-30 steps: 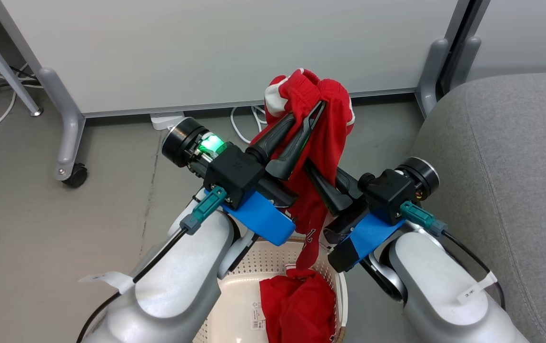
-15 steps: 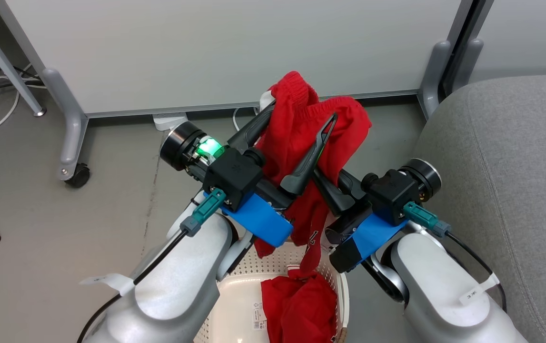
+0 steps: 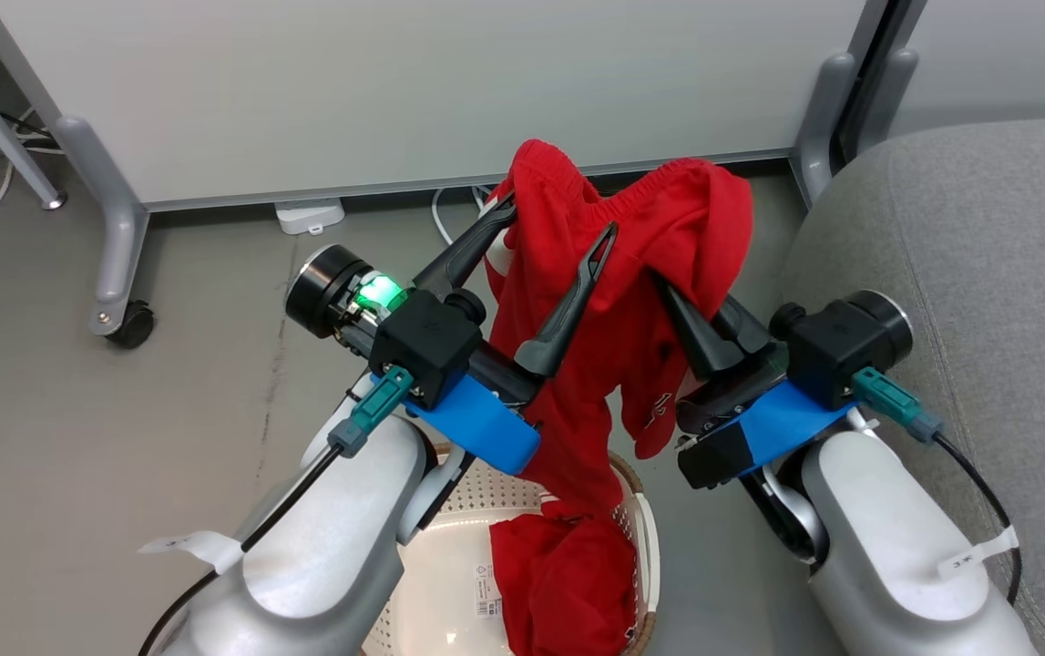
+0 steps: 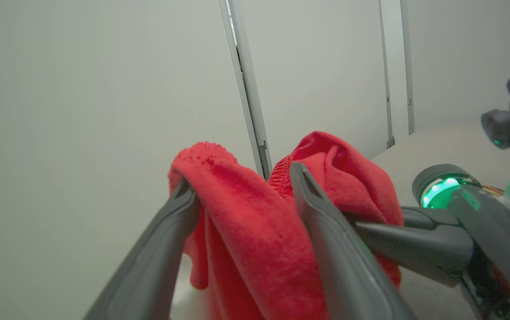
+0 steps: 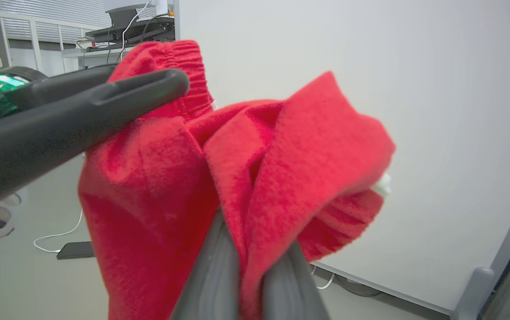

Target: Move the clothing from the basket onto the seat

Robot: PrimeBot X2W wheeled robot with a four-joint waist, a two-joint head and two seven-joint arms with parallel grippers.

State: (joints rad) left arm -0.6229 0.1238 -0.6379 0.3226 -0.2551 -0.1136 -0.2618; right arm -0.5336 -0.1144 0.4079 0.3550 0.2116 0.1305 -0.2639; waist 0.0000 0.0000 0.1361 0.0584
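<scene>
Starting on the left: the left gripper (image 3: 558,219) is up high with its jaws spread wide. The lifted red garment (image 3: 695,219) is slung between and over those two fingers, draped rather than clamped. The left wrist view agrees, with fabric bulging in the gap and no squeeze on it.

Down below, the laundry basket (image 3: 495,497) sits right in front of the robot. The second red garment (image 3: 568,583) lies crumpled inside it, with neither gripper on it. The lifted one's tail dangles down to the basket's mouth; whether it brushes the piece below, I cannot tell.

Moving across: the right gripper (image 3: 663,284) has its jaws pressed together on a fold of that lifted garment, the only real pinch on it.

Far right is the grey sofa (image 3: 987,255), just beside the right arm, with no clothing on the part we can see.

So the score, as I judge it: nothing delivered yet. Garment one is out and airborne; it needs to slip clear of the left fingers and swing right. Garment two has the whole trip ahead.
</scene>
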